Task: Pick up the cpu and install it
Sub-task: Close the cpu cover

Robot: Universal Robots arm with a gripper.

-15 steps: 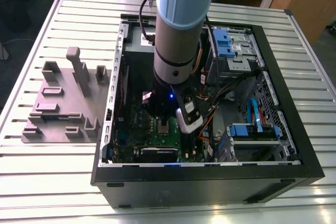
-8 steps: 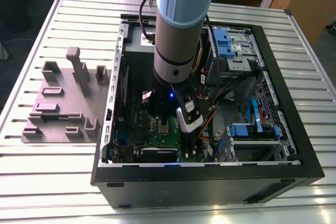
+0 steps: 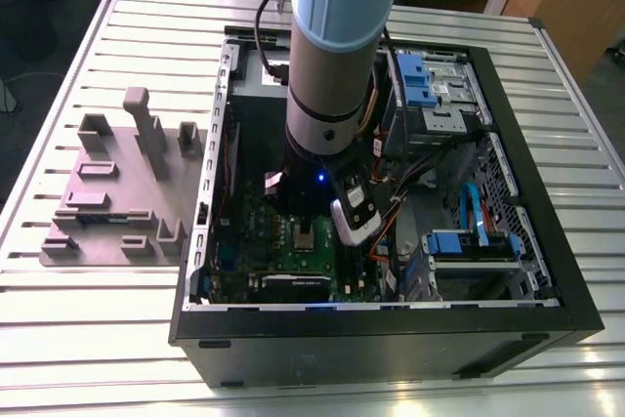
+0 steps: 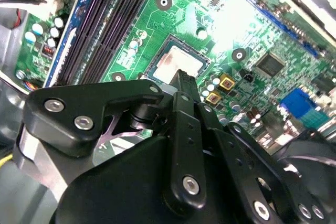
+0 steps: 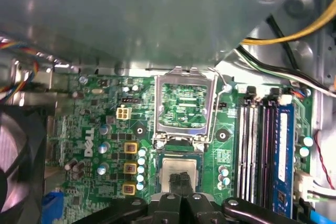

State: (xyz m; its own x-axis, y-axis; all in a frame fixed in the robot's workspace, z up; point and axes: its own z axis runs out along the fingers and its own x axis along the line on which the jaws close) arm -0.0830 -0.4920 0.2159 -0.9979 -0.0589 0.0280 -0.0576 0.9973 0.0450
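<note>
The cpu (image 5: 181, 166) lay flat in the socket (image 5: 203, 171), beside the socket's raised metal frame (image 5: 157, 106). The pincer (image 5: 180, 178), fingers drawn together and holding nothing, hung directly above the socket, tips over the cpu's top. Whether they touched it could not be told.

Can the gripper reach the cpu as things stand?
Likely yes: in the first wrist view the gripper hangs right over the cpu, the metal load plate is flipped open clear of it, and nothing lies between them.
</note>
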